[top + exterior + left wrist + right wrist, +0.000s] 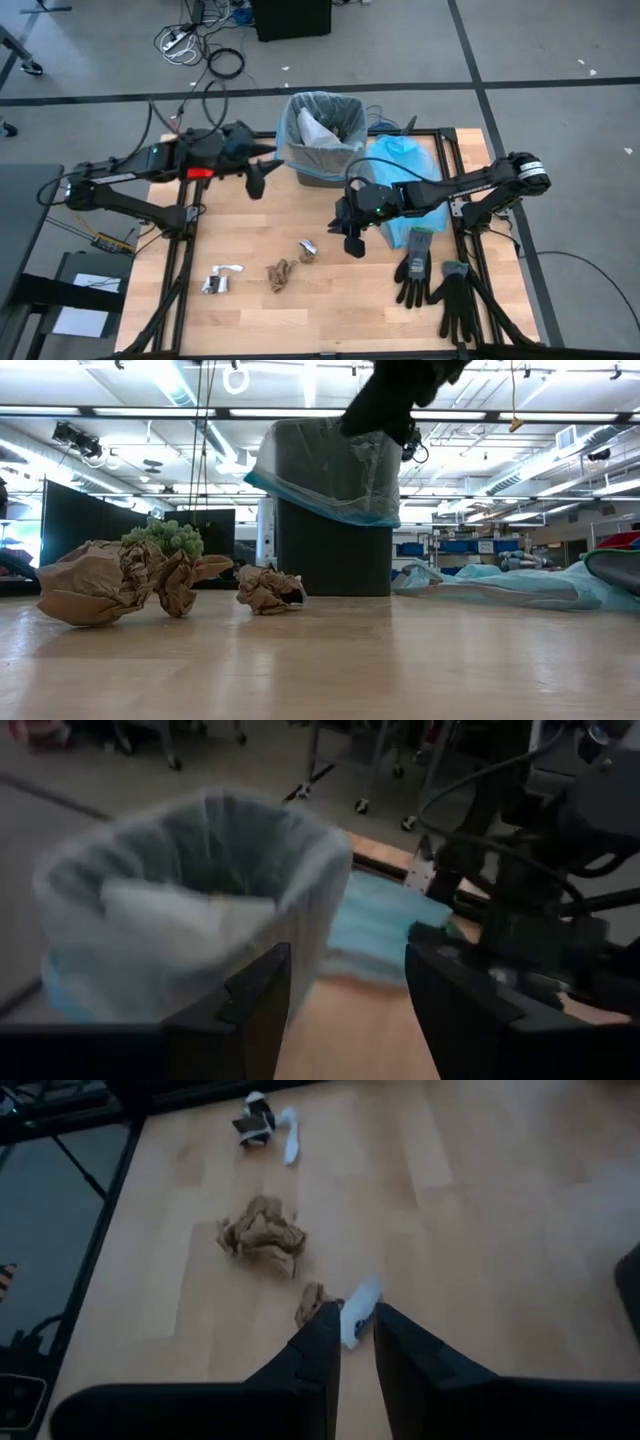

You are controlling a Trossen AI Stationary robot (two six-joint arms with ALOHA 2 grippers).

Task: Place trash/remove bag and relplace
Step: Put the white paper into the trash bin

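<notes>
Trash point(262, 1235): crumpled brown paper on wood, right end effector point(357, 1342) narrowly parted, empty above.

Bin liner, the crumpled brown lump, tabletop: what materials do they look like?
Bin liner: thin translucent grey-white plastic film, crinkled and draped over the rim.
Brown lump: probably kraft paper, matte, with sharp creases.
Tabletop: light wood or wood-look laminate, smooth, with plank lines visible.

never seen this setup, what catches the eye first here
The black bin, lined with a crinkly bag, stands at the table's far edge with white paper inside. The right gripper hovers over a small scrap mid-table; black gloves lie near the right corner.
</notes>
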